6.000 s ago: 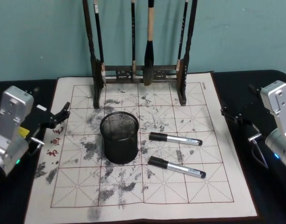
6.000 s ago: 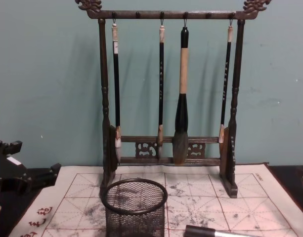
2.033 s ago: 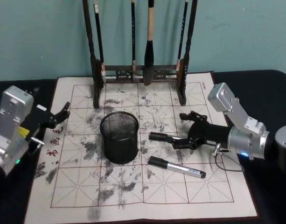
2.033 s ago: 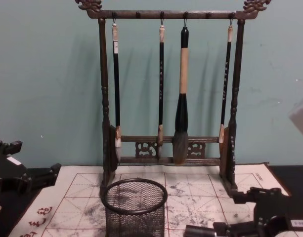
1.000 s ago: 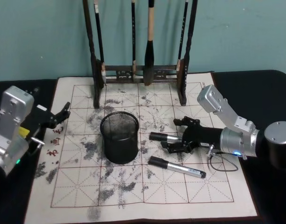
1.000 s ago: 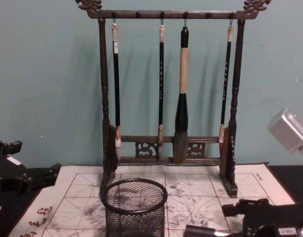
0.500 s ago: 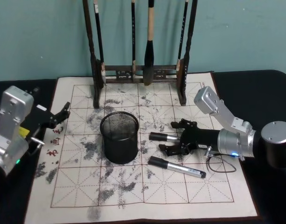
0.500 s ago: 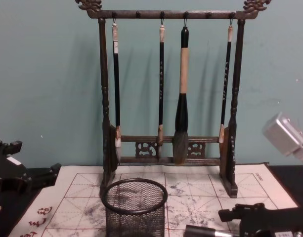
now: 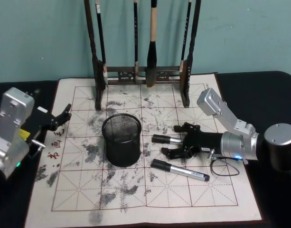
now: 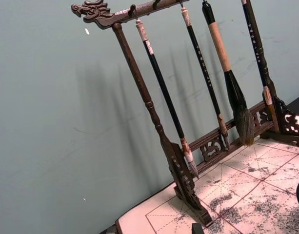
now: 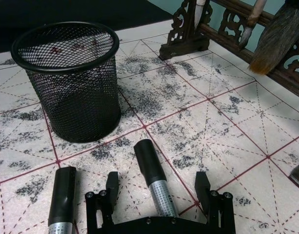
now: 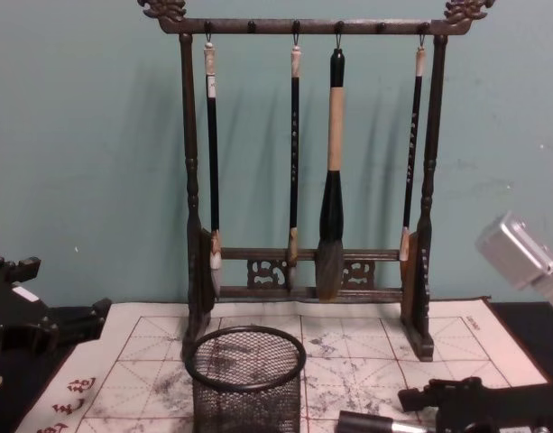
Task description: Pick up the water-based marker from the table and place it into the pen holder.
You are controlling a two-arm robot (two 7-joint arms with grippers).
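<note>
Two black-capped, silver-barrelled markers lie on the ink-stained mat, to the right of the pen holder [image 9: 121,138], a black wire-mesh cup that stands upright. My right gripper [image 9: 171,140] is open and low over the far marker [image 9: 163,139], one finger on each side of its barrel. In the right wrist view that marker [image 11: 152,173] lies between the fingers [image 11: 203,181], with the near marker [image 11: 61,194] beside it and the pen holder [image 11: 69,80] beyond. The near marker [image 9: 179,170] lies free. My left gripper [image 9: 60,118] rests open at the mat's left edge.
A tall dark wooden brush rack [image 9: 143,71] with several hanging brushes stands at the back of the mat [image 9: 88,190]. A thin cable loop [image 9: 226,168] trails under my right arm. Black cloth covers the table on both sides of the mat.
My right arm came in from the right edge and brought its open gripper down around the far marker, edging slightly left in the last half second. The left arm stayed still.
</note>
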